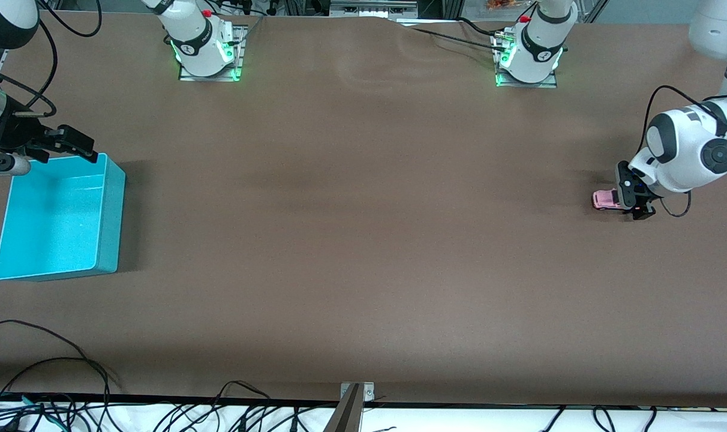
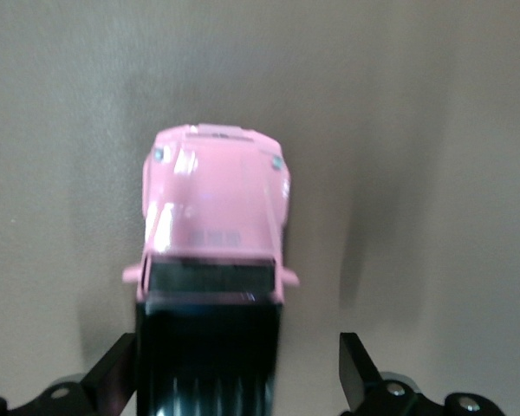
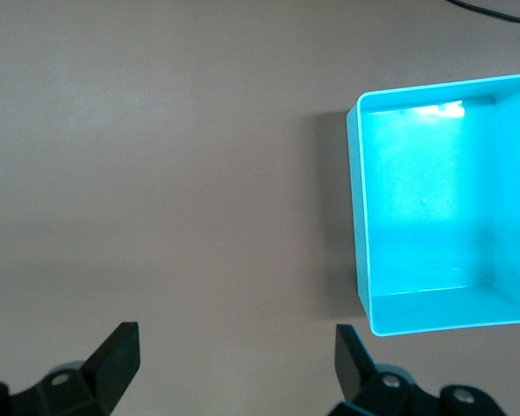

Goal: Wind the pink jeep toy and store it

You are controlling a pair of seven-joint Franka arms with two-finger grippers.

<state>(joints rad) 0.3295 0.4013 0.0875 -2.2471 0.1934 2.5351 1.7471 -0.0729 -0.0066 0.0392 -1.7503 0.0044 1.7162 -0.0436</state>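
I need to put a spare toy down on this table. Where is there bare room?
The table is bare between the bin and the jeep. The bin is empty too. It is tight only at the jeep, where the left gripper straddles it, and by the bin's rim under the right gripper.

Even overhead light, perhaps slightly soft.

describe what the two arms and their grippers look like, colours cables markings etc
Both arms are glossy white with dark grey joint caps. Black cables loop along them. The left gripper is black with small blue lights; its black fingers are wedge-shaped. The right gripper is black too, behind a silver cylindrical wrist section.
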